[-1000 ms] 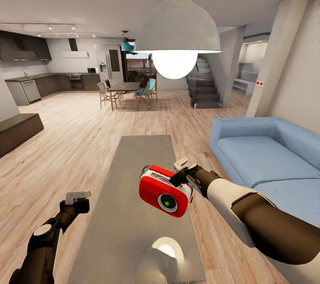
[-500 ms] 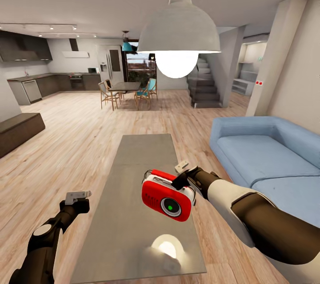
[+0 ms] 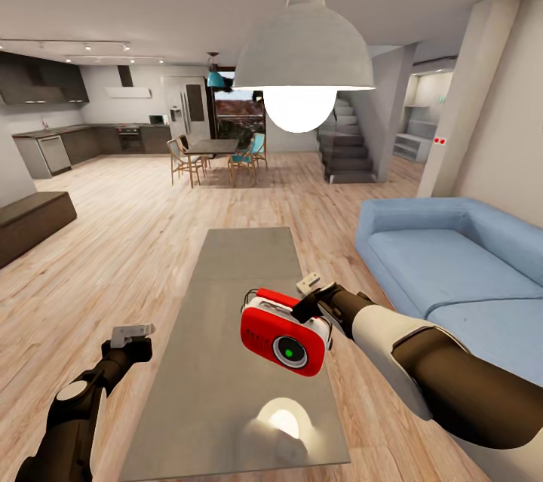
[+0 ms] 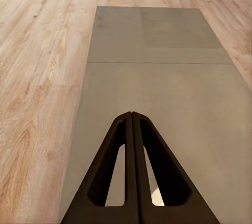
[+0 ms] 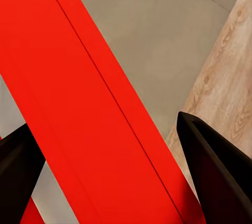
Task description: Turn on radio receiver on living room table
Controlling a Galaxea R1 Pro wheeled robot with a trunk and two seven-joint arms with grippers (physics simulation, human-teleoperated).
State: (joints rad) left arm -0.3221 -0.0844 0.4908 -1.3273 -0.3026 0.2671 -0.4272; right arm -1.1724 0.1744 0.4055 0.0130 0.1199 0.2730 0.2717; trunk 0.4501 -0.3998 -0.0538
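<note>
Radio [image 3: 285, 331] red with white sides, dial with green centre facing the camera, tilted, above the right half of the grey worktop [image 3: 226, 293] toward its near end. It looks lifted off the surface, though the head view does not settle whether its lower edge touches. Red handle on top runs between the right claw's [image 3: 308, 292] fingers. In the right wrist view the red handle band [image 5: 89, 98] crosses diagonally between two dark fingers [image 5: 215, 171] that stand apart on either side of it; contact with the pads is not clear, so can't tell whether the claw is clamped or just spread around the handle.

Left claw [image 3: 133, 332] is low at the worktop's left edge, well apart from the radio. In the left wrist view its two fingers [image 4: 113, 171] are pressed together tip to tip, holding nothing, over the grey top [image 4: 157, 77] with wood floor [image 4: 37, 77] beside.

Blue sofa [image 3: 452, 263] to the right of the worktop. White dome lamp [image 3: 303, 52] hangs overhead; its reflection shows on the worktop's near end.
</note>
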